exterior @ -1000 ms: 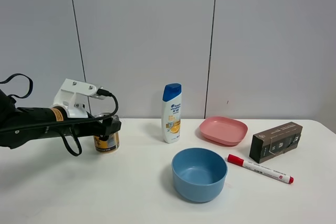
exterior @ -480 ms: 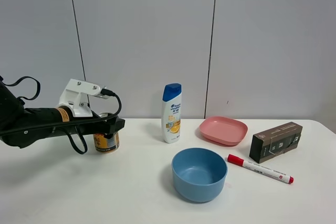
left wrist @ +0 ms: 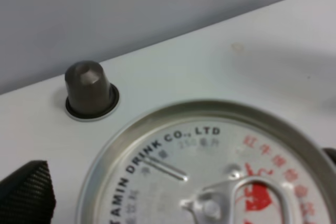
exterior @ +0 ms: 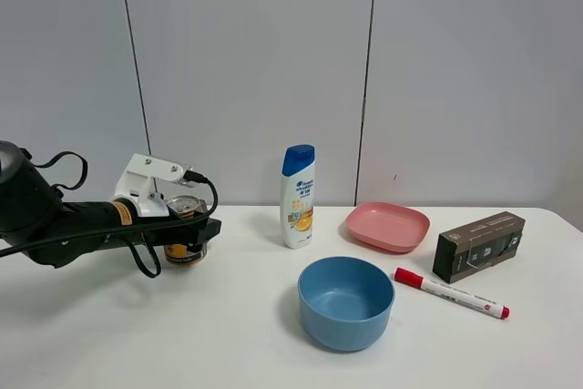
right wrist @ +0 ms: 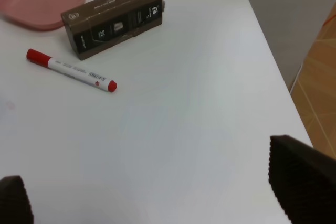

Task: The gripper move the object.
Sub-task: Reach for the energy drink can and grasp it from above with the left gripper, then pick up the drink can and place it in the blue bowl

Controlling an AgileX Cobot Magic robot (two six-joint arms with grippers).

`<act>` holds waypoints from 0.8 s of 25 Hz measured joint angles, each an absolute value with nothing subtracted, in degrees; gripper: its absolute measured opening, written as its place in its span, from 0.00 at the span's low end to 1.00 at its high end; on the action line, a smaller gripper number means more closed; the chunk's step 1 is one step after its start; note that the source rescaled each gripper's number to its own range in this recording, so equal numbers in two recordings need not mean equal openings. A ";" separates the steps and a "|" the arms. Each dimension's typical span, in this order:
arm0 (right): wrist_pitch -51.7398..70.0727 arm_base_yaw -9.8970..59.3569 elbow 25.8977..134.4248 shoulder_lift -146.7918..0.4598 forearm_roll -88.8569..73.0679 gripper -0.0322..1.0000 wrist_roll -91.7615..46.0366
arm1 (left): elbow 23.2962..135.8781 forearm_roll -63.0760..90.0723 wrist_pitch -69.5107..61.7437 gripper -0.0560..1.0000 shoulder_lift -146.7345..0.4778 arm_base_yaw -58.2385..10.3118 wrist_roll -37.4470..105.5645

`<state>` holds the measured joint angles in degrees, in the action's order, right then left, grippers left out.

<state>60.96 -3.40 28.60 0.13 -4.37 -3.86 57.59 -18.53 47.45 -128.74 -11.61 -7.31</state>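
Your left claw [exterior: 201, 227] straddles the can [exterior: 185, 253] at the left of the worktop [exterior: 109, 334], a finger on either side. I cannot tell if it grips. You are likely at the grasp: squeeze firmly, then lift.

Illumination was bright, even and diffuse, coming from above. The exterior high view was sharp throughout. Only faint, soft-edged shadows lay on the table [exterior: 228, 343] under the blue bowl [exterior: 346, 302] and the left arm [exterior: 82, 225]. In the left wrist view, the drink can [left wrist: 210, 182] lid was very close and slightly soft, with a dull sheen and no hard glare. The dark capsule [left wrist: 90, 88] was mildly blurred. In the right wrist view, the marker [right wrist: 71, 70] and brown box [right wrist: 113, 17] were sharp. The fingertips [right wrist: 302, 177] of the right gripper [right wrist: 157, 187] were out of focus.
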 joint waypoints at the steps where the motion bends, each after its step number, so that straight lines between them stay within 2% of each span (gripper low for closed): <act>1: 60.96 -3.40 28.60 0.13 -4.37 1.00 -3.86 | 57.77 -18.53 47.40 0.98 -128.81 -11.61 -7.31; 2: 60.96 -3.40 28.60 0.13 -4.37 1.00 -3.86 | 57.83 -18.53 47.40 0.91 -128.81 -11.61 -7.31; 3: 60.96 -3.40 28.60 0.13 -4.37 1.00 -3.86 | 57.83 -18.53 47.40 0.74 -128.81 -11.61 -7.31; 4: 60.96 -3.40 28.60 0.13 -4.37 1.00 -3.86 | 57.83 -18.53 47.40 0.53 -128.81 -11.61 -7.25; 5: 60.96 -3.40 28.60 0.13 -4.37 1.00 -3.86 | 57.83 -18.65 47.40 0.20 -128.81 -11.61 -7.25; 6: 60.96 -3.40 28.60 0.13 -4.37 1.00 -3.86 | 57.83 -18.57 47.23 0.05 -128.83 -11.61 -7.21; 16: 60.96 -3.40 28.60 0.13 -4.37 1.00 -3.86 | 57.89 -18.21 45.62 0.07 -128.33 -11.61 -8.14; 20: 60.96 -3.40 28.60 0.13 -4.37 1.00 -3.86 | 57.84 -18.21 37.14 0.07 -123.91 -11.61 -11.06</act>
<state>60.96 -3.40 28.60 0.13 -4.37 -3.86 57.84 -18.21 37.14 -123.91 -11.61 -11.06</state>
